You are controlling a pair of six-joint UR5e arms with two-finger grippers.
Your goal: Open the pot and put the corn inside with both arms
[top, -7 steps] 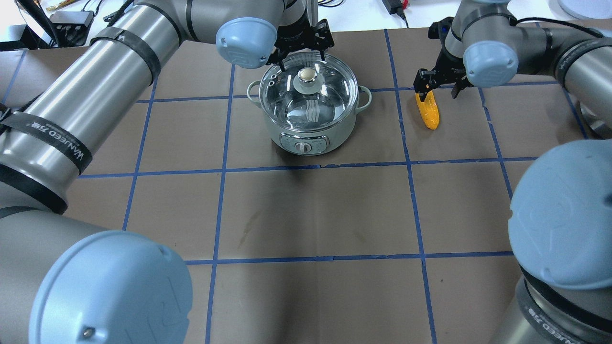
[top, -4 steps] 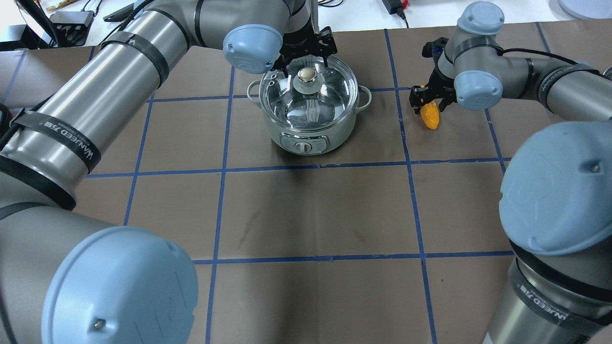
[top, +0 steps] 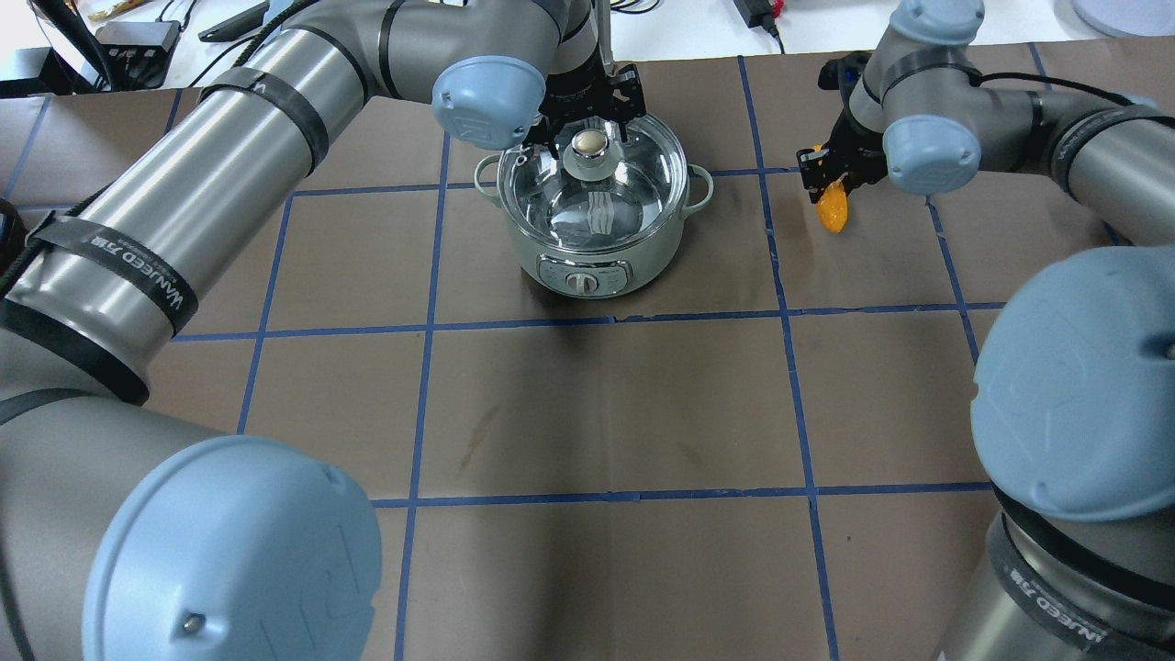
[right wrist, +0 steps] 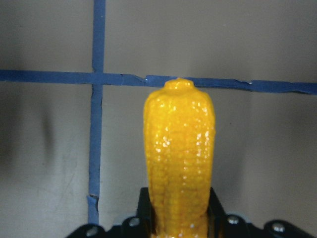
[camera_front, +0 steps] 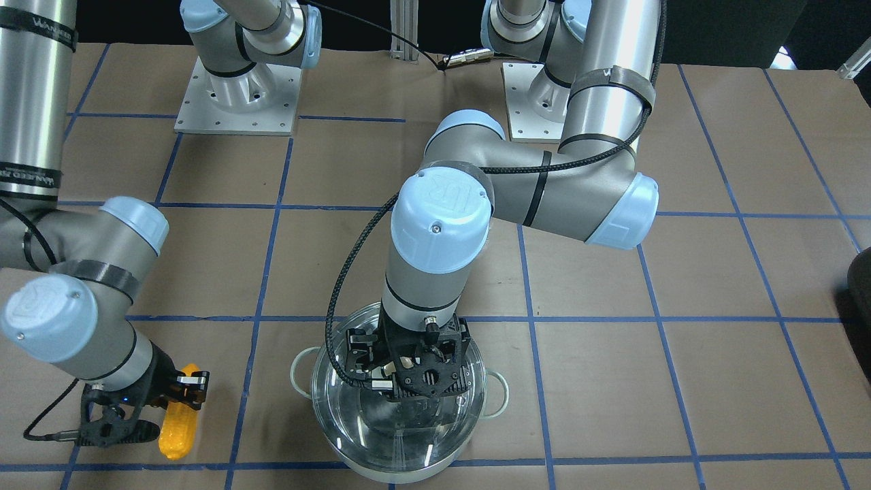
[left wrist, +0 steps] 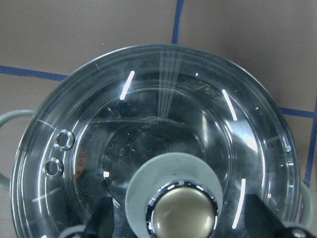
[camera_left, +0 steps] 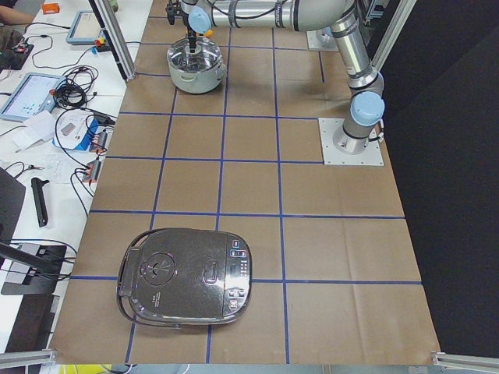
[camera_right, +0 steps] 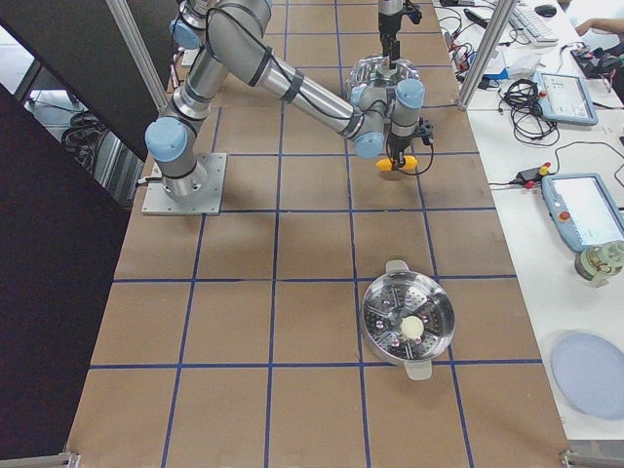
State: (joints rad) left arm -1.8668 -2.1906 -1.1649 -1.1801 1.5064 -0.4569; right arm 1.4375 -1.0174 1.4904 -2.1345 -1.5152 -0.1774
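The pot (top: 587,252) stands at the table's far middle with its glass lid (top: 633,193) on. My left gripper (top: 587,128) is open, with its fingers (left wrist: 101,223) on either side of the lid's brass knob (left wrist: 183,213), apart from it. The corn (top: 834,211) is to the right of the pot. My right gripper (top: 831,179) is shut on the corn's thinner end, and the cob (right wrist: 179,148) points away from the jaws. I cannot tell whether the corn is off the table. It also shows in the front view (camera_front: 178,425).
A black rice cooker (camera_left: 183,276) sits far off at the left end of the table. A steel steamer insert (camera_right: 408,324) and a pale blue plate (camera_right: 590,375) lie at the right end. Blue tape lines grid the brown table cover.
My right gripper has come down over the corn and closed on its end, covering more of the cob. My left gripper has come down a little over the lid's knob.
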